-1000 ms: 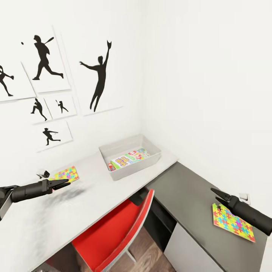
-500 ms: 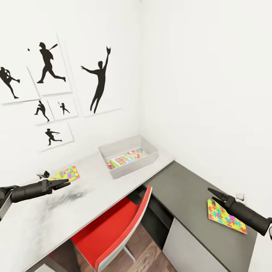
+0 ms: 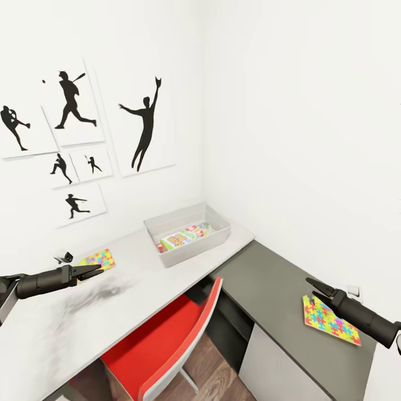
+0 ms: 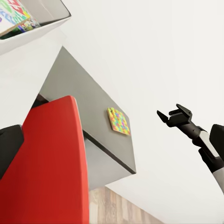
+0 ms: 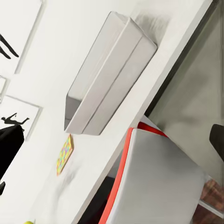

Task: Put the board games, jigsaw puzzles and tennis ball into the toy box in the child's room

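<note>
The pale grey toy box (image 3: 214, 236) stands at the far end of the whitish table (image 3: 139, 281), with colourful board games (image 3: 181, 239) lying inside it. One jigsaw puzzle (image 3: 98, 259) lies flat on that table, just beyond my left gripper (image 3: 100, 271), which hovers open and empty. A second jigsaw puzzle (image 3: 329, 322) lies on the dark grey desk (image 3: 267, 281) to the right. My right gripper (image 3: 311, 287) hangs open in line with its far edge in the head view, holding nothing. The right wrist view shows the toy box (image 5: 107, 79) from outside and the first puzzle (image 5: 64, 154). The bed is out of view.
A red chair (image 3: 167, 340) is tucked under the table between my arms. Black baseball-player pictures (image 3: 146, 123) hang on the white wall behind the table. A small dark part of my left arm shows beside the left puzzle. Brown wood floor (image 3: 217, 367) shows below.
The whole picture has shifted a little, so the camera moved. Both arms keep the same pose and both grippers stay open. The toys have not moved.
</note>
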Motion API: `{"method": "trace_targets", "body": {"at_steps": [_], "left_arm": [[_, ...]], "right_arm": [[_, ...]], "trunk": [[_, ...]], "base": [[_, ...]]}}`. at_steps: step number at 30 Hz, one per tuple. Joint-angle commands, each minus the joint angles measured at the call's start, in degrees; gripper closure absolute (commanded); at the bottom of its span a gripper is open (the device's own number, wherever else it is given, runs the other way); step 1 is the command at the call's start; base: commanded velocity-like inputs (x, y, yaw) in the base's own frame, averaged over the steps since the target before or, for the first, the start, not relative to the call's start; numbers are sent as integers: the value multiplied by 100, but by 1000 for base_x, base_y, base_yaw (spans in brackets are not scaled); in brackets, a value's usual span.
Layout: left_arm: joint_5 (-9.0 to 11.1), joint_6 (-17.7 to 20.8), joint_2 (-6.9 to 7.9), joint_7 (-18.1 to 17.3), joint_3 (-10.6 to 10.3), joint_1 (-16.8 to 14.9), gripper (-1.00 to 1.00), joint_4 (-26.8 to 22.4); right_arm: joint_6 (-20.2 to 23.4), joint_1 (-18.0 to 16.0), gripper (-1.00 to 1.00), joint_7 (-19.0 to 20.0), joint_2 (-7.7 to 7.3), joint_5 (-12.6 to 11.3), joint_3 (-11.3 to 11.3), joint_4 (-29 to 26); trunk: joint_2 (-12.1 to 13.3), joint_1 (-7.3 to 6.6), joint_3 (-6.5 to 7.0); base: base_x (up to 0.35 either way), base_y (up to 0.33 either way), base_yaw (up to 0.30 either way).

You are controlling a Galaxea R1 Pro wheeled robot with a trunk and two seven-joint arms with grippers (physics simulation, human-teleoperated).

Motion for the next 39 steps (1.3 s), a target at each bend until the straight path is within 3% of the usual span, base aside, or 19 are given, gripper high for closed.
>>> {"method": "trace_targets", "body": {"at_steps": [1,15,39], "left_arm": [[0,62,2,-21,-1,-3,-100,-1],[-1,50,2,-21,-1,0,-100,-1],[-2,-3,2,-21,-1,6,-100,-1]], "right_arm": [[33,-7,-100,11,1,-6,-6,3],[33,-7,-100,-12,9,-9,-6,-7],[33,-7,-100,-15,9,-8,-6,21]], "trunk": [[-12,4,-4],[-12,4,42],[-12,4,23]], "base": [[0,5,-169],[0,12,-141],[0,0,-268]]}}
